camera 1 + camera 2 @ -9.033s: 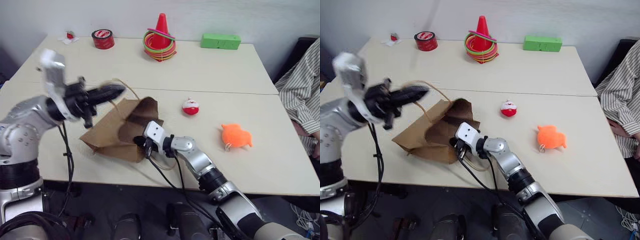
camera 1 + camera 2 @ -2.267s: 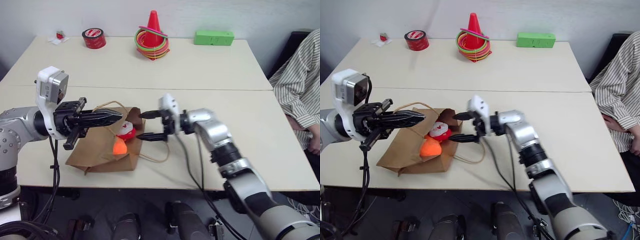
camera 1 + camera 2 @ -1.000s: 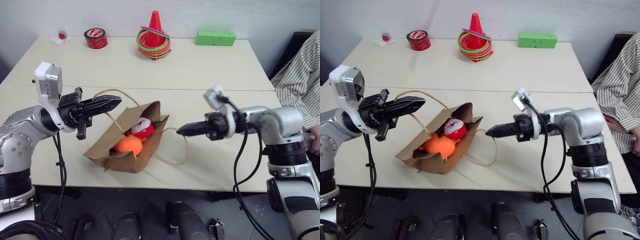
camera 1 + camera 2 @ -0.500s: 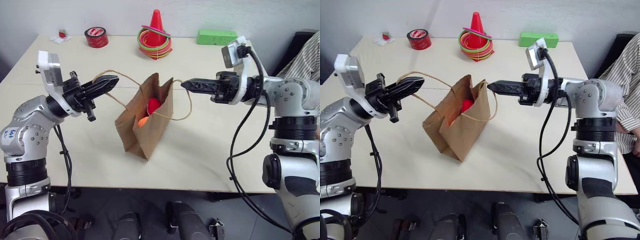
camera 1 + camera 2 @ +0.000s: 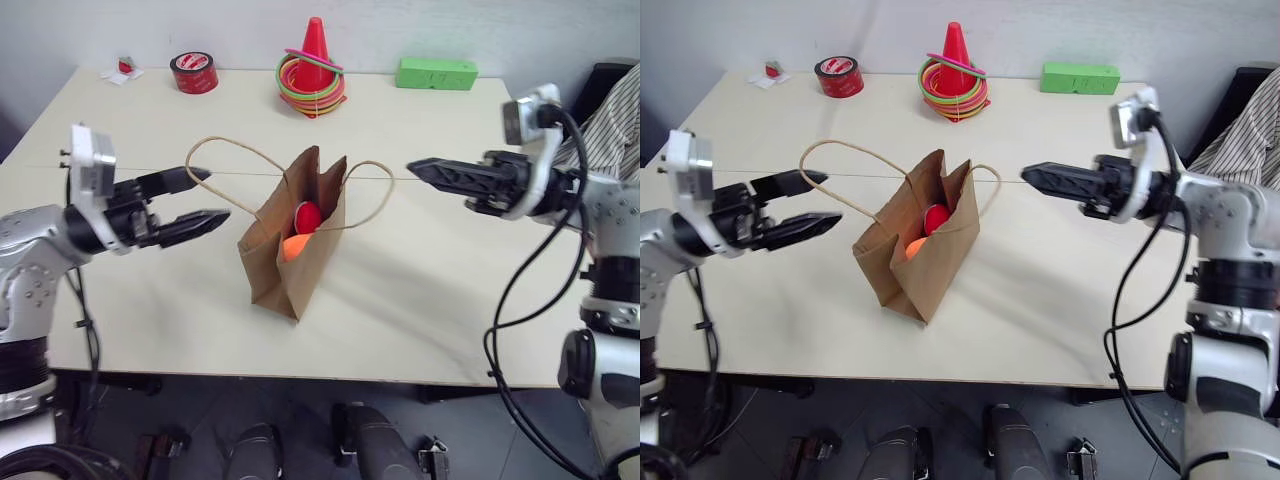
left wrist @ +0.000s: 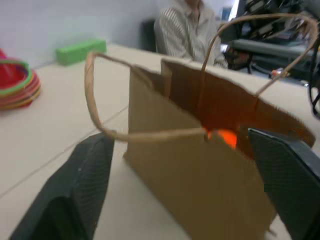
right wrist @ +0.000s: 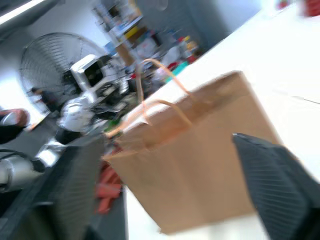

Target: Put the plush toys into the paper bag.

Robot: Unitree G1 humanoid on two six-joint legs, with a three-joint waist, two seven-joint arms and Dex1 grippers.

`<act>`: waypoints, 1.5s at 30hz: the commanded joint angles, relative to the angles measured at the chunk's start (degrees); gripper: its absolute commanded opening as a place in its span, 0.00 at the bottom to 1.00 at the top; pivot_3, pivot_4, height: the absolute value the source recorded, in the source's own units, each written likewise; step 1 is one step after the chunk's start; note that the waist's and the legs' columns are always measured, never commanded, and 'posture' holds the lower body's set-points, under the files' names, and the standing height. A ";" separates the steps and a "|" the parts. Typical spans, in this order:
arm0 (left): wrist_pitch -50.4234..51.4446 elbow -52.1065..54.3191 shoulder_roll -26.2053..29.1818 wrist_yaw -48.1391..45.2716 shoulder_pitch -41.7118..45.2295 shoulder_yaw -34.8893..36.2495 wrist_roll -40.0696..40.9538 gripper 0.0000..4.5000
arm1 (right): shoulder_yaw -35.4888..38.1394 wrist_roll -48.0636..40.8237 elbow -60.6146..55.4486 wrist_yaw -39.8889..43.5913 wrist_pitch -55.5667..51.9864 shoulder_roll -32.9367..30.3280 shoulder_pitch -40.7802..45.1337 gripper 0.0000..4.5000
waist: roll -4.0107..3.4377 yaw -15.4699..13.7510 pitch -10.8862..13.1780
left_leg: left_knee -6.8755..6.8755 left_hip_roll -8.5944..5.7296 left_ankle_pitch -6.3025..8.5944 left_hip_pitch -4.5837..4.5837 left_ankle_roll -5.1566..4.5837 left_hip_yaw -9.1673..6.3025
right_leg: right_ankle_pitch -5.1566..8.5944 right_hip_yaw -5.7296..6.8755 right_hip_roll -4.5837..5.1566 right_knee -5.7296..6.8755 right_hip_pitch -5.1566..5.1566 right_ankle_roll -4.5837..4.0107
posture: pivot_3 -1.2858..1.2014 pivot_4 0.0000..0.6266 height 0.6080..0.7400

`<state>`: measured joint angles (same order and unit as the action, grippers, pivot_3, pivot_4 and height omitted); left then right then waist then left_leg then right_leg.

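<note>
Already, both plush toys point(image 5: 300, 228) are seen inside the upright paper bag point(image 5: 292, 262); both end effectors, left point(image 5: 207, 195) and right point(image 5: 422, 167), are spread open, nothing gripped.

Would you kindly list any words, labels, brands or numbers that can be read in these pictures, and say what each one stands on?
No text can be read.
Red tape roll: white markings on its top face, too small to make out.
Paper bag: plain brown, no print.
Green block: no visible lettering.
Red cone: no visible lettering.
</note>
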<state>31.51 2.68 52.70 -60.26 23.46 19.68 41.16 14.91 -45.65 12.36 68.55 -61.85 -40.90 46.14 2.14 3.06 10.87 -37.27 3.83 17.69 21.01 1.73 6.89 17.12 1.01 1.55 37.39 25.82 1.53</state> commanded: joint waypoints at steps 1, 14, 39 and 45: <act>-3.36 -1.74 1.65 -2.93 -3.95 2.29 -2.52 1.00 | 1.91 1.36 -4.13 -0.52 7.97 0.23 -4.50 1.00 | -0.05 0.11 0.03 | -0.05 -0.01 0.03 0.00 -0.05 0.03 | -0.01 -0.02 0.01 0.03 0.00 0.02 | 0.52 0.24 1.00; -1.06 22.03 -8.47 7.91 -20.16 5.21 1.83 1.00 | -18.13 22.76 -20.16 -2.49 49.37 12.18 -27.04 0.22 | -0.04 0.06 0.02 | -0.10 -0.09 0.10 0.05 -0.16 0.00 | -0.18 -0.16 0.03 0.08 0.03 0.20 | 0.52 0.24 1.00; -7.67 21.00 -28.16 30.12 -12.87 -14.07 -15.46 0.67 | -32.81 38.22 -2.51 -10.91 67.49 28.35 -16.19 0.00 | 0.04 0.06 -0.03 | -0.08 -0.05 0.09 -0.51 -0.08 0.10 | -0.14 -0.26 -0.05 0.19 -0.39 0.11 | 0.52 0.24 1.00; -9.27 17.57 -26.31 24.87 -9.83 -13.36 -14.08 0.25 | -30.64 35.04 -6.08 -8.84 65.48 25.21 -18.41 0.00 | 0.04 -0.10 -0.03 | -0.09 -0.06 0.08 -0.49 -0.07 0.10 | -0.14 -0.25 -0.02 0.17 -0.39 0.11 | 0.52 0.24 1.00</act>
<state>24.44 20.25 25.56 -33.10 12.77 5.59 26.07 -17.36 -8.06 10.06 58.63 4.49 -14.89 28.61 2.18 2.96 10.84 -37.36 3.77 17.78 20.51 1.66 6.99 16.98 0.77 1.52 37.56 25.43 1.64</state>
